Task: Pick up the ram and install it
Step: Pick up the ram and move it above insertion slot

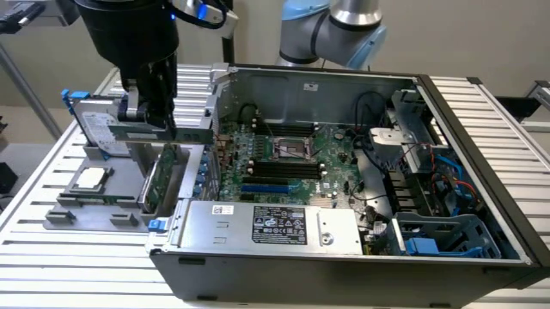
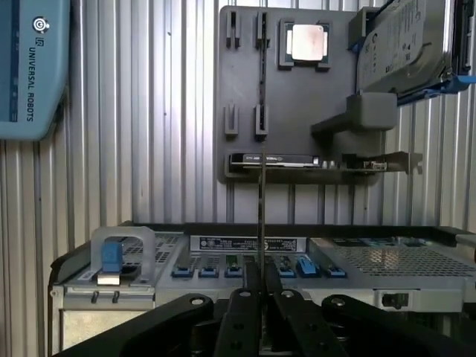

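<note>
The ram (image 1: 190, 135) is a thin, long green stick, held level above the grey parts holder (image 1: 86, 215) at the exterior view's left, just outside the open computer case (image 1: 361, 257). My gripper (image 1: 151, 119) is shut on its middle. In the wrist view the ram (image 2: 261, 208) shows edge-on as a thin line running out from between the black fingers (image 2: 242, 312) of the gripper (image 2: 261, 286). The black memory slots (image 1: 279, 170) lie on the motherboard inside the case, to the exterior view's right of the gripper.
On the holder (image 2: 297, 97) sit a square processor (image 2: 307, 41), a silver hard drive with blue rails (image 1: 93, 125) and a green expansion card (image 1: 159, 177) standing upright under the ram. The case's left end wall lies between holder and motherboard.
</note>
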`<act>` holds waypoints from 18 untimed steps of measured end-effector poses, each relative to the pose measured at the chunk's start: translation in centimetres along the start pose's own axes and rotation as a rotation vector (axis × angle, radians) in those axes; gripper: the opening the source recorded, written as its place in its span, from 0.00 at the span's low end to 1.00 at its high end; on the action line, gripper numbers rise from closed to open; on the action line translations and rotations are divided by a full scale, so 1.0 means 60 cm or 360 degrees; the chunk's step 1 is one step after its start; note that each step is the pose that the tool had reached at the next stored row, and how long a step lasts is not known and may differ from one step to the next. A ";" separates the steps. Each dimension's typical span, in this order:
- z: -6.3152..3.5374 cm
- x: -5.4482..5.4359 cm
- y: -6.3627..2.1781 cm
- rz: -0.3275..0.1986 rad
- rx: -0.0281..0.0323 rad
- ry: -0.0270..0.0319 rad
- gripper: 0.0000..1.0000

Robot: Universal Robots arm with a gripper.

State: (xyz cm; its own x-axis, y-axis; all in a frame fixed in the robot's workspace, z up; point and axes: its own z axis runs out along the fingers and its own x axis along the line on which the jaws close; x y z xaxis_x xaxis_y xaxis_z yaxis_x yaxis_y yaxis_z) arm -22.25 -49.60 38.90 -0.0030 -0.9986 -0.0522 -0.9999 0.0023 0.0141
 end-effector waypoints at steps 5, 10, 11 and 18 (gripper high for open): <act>-0.001 0.000 -0.038 0.0000 -0.00006 -0.00002 0.00; -0.001 0.000 -0.076 0.0000 -0.00010 -0.00003 0.00; -0.001 0.000 -0.083 0.0000 -0.00012 -0.00003 0.00; -0.002 -0.001 -0.136 0.0000 -0.00047 -0.00001 0.00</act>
State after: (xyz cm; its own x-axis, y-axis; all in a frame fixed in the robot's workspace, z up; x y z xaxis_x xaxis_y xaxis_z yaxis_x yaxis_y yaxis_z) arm -14.07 -49.55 38.91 -0.0032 -0.9986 -0.0523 -0.9999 0.0023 0.0171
